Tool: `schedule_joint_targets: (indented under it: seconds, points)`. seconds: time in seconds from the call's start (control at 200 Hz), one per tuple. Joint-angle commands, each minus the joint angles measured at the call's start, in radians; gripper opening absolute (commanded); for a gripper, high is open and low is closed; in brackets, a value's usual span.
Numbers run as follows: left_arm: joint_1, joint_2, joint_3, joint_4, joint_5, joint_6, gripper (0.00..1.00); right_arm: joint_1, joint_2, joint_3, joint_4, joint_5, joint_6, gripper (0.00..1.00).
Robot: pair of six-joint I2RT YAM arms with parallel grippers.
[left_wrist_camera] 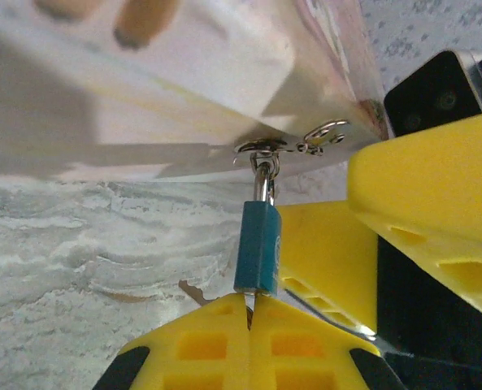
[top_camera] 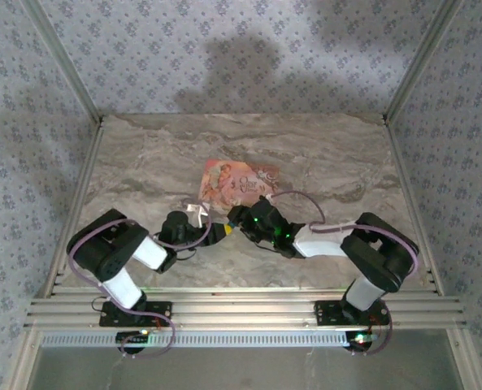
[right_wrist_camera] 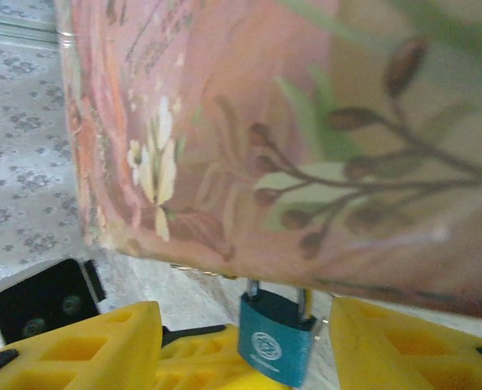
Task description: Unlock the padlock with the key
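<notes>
Pinched in the left gripper (left_wrist_camera: pixel 249 323), the thin silver key (left_wrist_camera: pixel 249 302) seems seated in the small teal metal padlock (left_wrist_camera: pixel 257 248), unopened; the right gripper (right_wrist_camera: pixel 245 313) straddles it, wide.

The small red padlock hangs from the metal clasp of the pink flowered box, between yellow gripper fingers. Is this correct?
Not quite. The small padlock is teal-blue, not red; the right wrist view shows it plainly. The rest holds: it hangs from the metal clasp of the pink flowered box, between yellow gripper fingers.

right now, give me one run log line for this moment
left gripper shut on key under padlock | right gripper open astride padlock | shackle through box hasp
</notes>
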Motion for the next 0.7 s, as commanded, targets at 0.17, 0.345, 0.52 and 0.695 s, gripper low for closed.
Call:
schedule_joint_targets:
  seconds: [0.17, 0.345, 0.52, 0.695]
  points:
    - [-0.038, -0.147, 0.029, -0.255, -0.095, 0.196, 0.0, -0.011, 0.009, 0.018, -0.203, 0.005, 0.008, 0.58]
    - [-0.051, -0.185, 0.026, -0.292, -0.113, 0.218, 0.0, 0.005, 0.041, 0.028, -0.158, 0.002, 0.027, 0.57]
    - [-0.069, -0.196, 0.025, -0.298, -0.124, 0.219, 0.0, 0.02, 0.079, 0.049, -0.132, -0.005, 0.033, 0.54]
    - [-0.071, -0.201, 0.028, -0.305, -0.136, 0.23, 0.0, 0.029, 0.087, 0.043, -0.137, 0.004, 0.038, 0.54]
